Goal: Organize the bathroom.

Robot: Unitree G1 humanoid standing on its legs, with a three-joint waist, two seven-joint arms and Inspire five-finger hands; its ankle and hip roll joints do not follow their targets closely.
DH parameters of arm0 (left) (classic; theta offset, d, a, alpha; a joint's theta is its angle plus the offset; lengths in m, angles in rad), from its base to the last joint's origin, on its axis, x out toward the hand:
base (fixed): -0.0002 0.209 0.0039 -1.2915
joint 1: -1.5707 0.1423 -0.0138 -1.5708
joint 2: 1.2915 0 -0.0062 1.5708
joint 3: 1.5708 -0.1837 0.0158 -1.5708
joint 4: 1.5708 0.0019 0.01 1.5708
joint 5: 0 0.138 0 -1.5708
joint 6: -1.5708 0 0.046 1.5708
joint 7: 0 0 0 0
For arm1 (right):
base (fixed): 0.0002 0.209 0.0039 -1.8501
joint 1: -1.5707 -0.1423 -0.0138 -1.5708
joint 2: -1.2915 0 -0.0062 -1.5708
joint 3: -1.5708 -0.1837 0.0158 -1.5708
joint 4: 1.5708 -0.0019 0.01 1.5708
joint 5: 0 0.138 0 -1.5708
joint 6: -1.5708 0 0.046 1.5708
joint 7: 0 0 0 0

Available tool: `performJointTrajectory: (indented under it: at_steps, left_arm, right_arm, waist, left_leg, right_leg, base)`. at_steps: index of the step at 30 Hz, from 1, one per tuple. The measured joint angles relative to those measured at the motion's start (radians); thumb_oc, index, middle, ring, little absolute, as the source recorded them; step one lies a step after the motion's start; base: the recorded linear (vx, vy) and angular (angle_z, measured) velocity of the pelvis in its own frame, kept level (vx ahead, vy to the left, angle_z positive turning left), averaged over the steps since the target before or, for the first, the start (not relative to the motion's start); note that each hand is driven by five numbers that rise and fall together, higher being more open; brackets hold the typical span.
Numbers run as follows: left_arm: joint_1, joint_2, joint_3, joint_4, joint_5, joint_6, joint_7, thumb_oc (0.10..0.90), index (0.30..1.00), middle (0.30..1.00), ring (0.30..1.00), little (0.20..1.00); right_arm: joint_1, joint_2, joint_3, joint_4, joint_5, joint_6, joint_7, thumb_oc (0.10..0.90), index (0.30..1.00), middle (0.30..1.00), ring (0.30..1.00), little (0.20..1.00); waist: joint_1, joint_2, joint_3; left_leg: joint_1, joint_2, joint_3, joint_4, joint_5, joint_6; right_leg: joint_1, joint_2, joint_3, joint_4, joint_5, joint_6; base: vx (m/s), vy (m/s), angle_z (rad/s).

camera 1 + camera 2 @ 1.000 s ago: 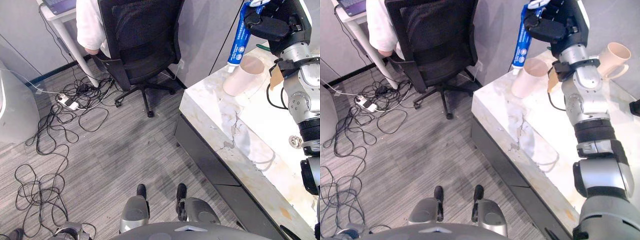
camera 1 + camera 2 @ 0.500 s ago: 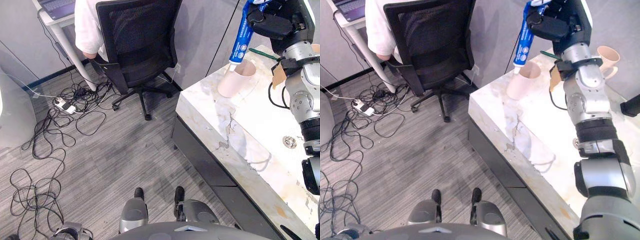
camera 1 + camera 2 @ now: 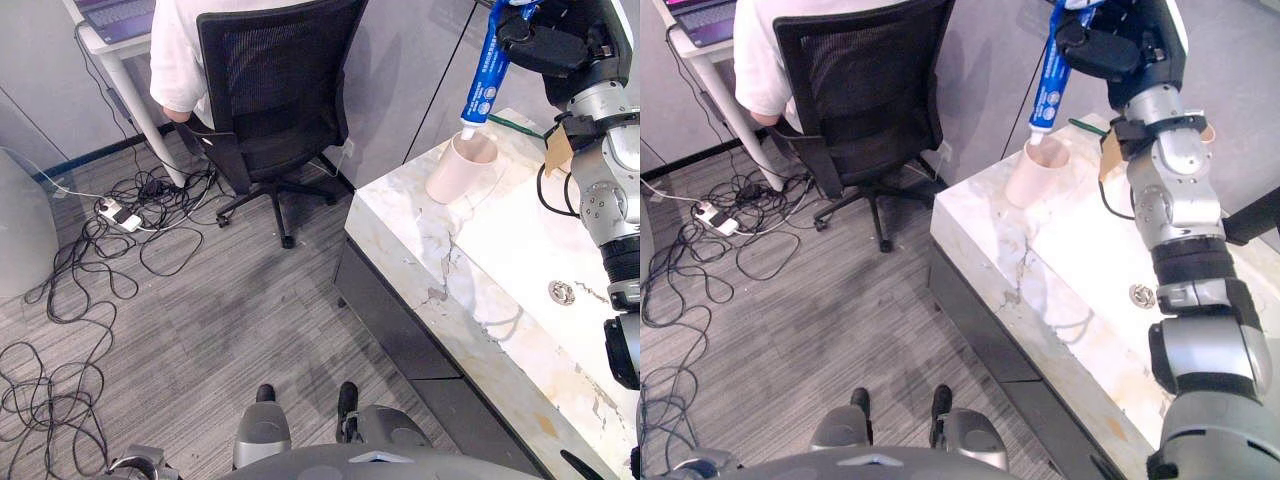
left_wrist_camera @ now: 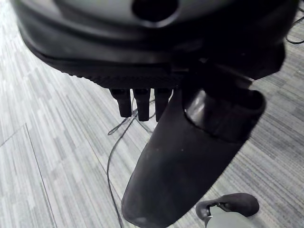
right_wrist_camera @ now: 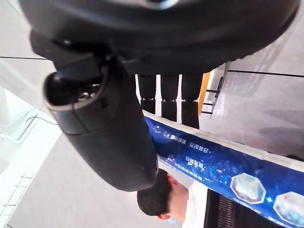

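Blue toothpaste tube upright, cap in pink cup.

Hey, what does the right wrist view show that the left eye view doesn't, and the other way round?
Right wrist view alone: the right hand's fingers and thumb curled round the blue toothpaste tube, seen from close.

Left eye view alone: the pink cup on the marble counter, the tube's cap end at the cup's mouth, a drain fitting, and the black office chair.

Both: the right hand, the tube, and a seated person.
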Motion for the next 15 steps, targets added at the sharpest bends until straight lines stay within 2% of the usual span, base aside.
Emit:
performJointTrajectory:
  at_steps: [15]
  left_arm:
    - [0.03, 0.001, -0.002, -0.001, 0.001, 0.02, 0.015, 0.8, 0.9, 0.9, 0.9, 0.9]
  right_arm:
    - [0.001, 0.0, 0.0, 0.002, 0.0, 0.0, -0.024, 0.4, 0.3, 0.3, 0.3, 0.3]
  waist:
    - [-0.011, 0.036, -0.014]
  left_leg:
    - [-0.023, 0.003, -0.002, 0.019, 0.001, -0.005]
  right_leg:
    - [-0.035, 0.001, 0.004, 0.038, -0.009, -0.012]
  base:
    - [0.0, -0.002, 0.0]
